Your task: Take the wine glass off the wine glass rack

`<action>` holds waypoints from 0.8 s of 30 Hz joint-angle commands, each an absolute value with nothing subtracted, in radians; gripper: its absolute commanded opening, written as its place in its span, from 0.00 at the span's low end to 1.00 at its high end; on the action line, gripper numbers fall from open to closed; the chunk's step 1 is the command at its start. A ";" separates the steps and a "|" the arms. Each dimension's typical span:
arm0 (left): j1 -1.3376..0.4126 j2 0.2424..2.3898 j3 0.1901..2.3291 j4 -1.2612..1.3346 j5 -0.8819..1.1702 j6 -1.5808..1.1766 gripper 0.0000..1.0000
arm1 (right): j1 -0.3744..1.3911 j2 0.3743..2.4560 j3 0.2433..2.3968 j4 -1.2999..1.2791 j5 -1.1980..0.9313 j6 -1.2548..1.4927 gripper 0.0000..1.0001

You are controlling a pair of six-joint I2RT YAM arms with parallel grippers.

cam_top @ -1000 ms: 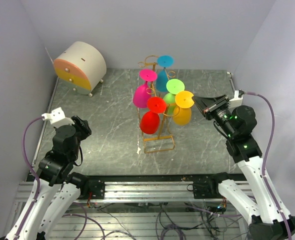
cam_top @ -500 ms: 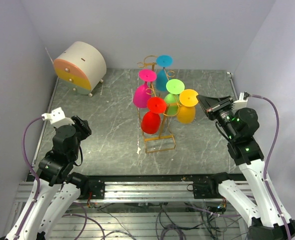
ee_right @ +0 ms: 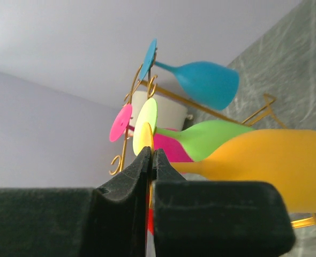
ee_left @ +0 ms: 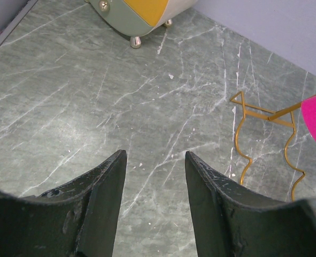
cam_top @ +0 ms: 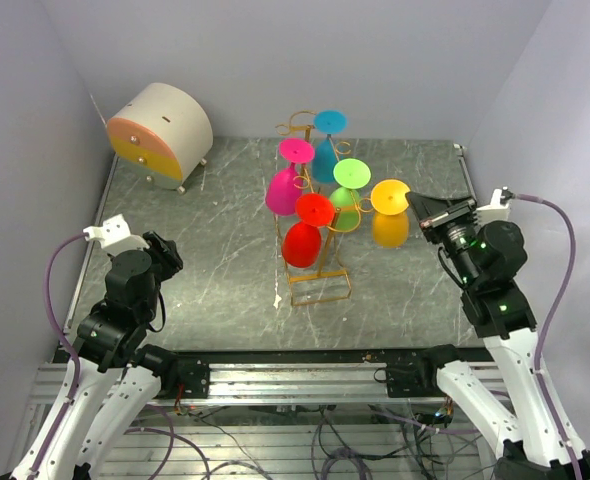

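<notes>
The golden-orange wire rack (cam_top: 318, 262) stands mid-table with several coloured wine glasses hanging upside down: teal (cam_top: 326, 150), pink (cam_top: 285, 185), green (cam_top: 347, 195) and red (cam_top: 302, 237). My right gripper (cam_top: 412, 207) is shut on the round foot of the orange wine glass (cam_top: 389, 222), which hangs just right of the rack and clear of its hooks. In the right wrist view the fingers (ee_right: 147, 160) pinch the orange foot edge-on, with the orange bowl (ee_right: 268, 166) to the right. My left gripper (ee_left: 153, 160) is open and empty, high over the table at the near left.
A round white cabinet with orange and yellow drawers (cam_top: 161, 132) stands at the back left. The rack's rectangular wire base (cam_top: 318, 287) lies on the grey marble table (cam_top: 205, 250). Walls close in on the left, back and right.
My right gripper has drawn back to the right with the orange glass, pulling it off the rack's arm. The left arm has not moved.
</notes>
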State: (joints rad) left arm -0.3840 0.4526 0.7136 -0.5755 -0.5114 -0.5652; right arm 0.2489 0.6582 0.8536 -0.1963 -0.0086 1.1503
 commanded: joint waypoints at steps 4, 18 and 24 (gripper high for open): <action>-0.394 0.454 0.752 -0.568 -0.479 -0.557 0.58 | 0.249 0.605 1.021 -0.275 0.112 0.766 0.00; -0.394 0.477 0.941 -0.606 0.032 -0.716 0.54 | 0.239 0.744 1.318 -0.170 -0.690 0.353 0.00; -0.394 0.501 1.071 -0.643 0.220 -0.873 0.58 | 0.240 0.839 1.424 -0.147 -0.834 0.316 0.00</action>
